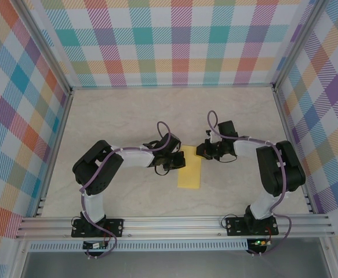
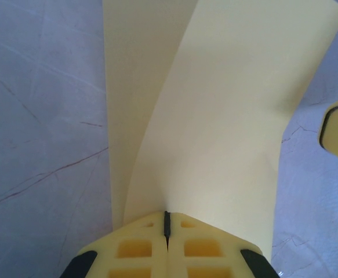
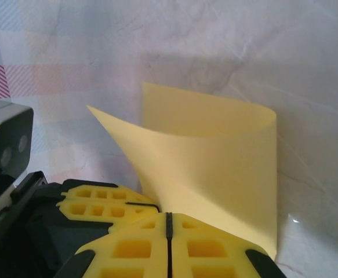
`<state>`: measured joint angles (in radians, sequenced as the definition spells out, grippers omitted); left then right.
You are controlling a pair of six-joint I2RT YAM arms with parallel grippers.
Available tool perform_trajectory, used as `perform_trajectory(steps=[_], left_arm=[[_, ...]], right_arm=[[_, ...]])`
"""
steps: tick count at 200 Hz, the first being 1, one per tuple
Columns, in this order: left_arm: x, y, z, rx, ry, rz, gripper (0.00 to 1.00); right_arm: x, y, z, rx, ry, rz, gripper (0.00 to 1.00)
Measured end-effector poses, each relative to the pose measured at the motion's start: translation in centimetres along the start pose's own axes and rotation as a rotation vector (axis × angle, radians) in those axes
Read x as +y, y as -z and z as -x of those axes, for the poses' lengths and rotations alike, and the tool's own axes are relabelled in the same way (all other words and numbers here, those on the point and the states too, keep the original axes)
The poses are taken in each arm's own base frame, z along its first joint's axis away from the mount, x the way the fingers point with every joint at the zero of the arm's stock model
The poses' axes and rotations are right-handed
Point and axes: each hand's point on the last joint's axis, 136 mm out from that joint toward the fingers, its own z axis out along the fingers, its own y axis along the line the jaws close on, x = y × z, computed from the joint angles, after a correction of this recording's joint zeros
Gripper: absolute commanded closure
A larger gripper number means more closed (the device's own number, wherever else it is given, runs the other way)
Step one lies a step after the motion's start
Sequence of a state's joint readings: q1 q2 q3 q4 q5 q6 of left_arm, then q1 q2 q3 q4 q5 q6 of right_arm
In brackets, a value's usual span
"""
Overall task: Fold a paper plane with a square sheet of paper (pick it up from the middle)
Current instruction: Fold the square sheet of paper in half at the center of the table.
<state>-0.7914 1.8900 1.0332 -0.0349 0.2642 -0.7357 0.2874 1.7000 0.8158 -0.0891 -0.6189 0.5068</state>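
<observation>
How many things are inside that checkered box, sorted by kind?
yellow sheet of paper: 1
robot arms: 2 (left arm, right arm)
grippers: 2 (left gripper, right gripper), both shut on the sheet
Total: 5

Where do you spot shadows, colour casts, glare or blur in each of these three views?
Top external: even light, sharp, the yellow paper saturated, only faint shadows. Left wrist: bluish cast on the table, paper washed pale, the left gripper slightly soft up close. Right wrist: the paper throws a soft shadow on the table behind it; a small glare spot low right.
</observation>
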Motion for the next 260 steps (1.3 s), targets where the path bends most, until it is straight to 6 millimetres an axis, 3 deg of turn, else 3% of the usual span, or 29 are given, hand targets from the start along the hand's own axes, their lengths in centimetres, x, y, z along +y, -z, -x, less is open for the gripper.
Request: perform_trajectory(steps=[44,110,174,224,260], left_arm=[[0.0,0.0,0.0,0.000,0.000,0.001,1.00],[0.1,0.0,0.0,-0.001,0.000,0.003,1.00],[0.1,0.0,0.0,-0.002,0.000,0.002,1.00],[0.1,0.0,0.0,-0.004,-0.001,0.001,1.00],[0.1,0.0,0.0,-0.004,-0.001,0.001,1.00]], right_arm=[[-2.8,-1.6,-0.6,0.047,-0.055,-0.037,0.94],[-2.5,-1.4,-0.4,0.050,-0.047,-0.031,0.93],[-0.2,-0.5,2.8,-0.007,0.026,-0.018,0.93],[-2.8,-1.9,2.5,0.026,-0.023,-0.062,0.93],[-2.8,-1.9,2.4,0.033,-0.028,-0.051,0.92]])
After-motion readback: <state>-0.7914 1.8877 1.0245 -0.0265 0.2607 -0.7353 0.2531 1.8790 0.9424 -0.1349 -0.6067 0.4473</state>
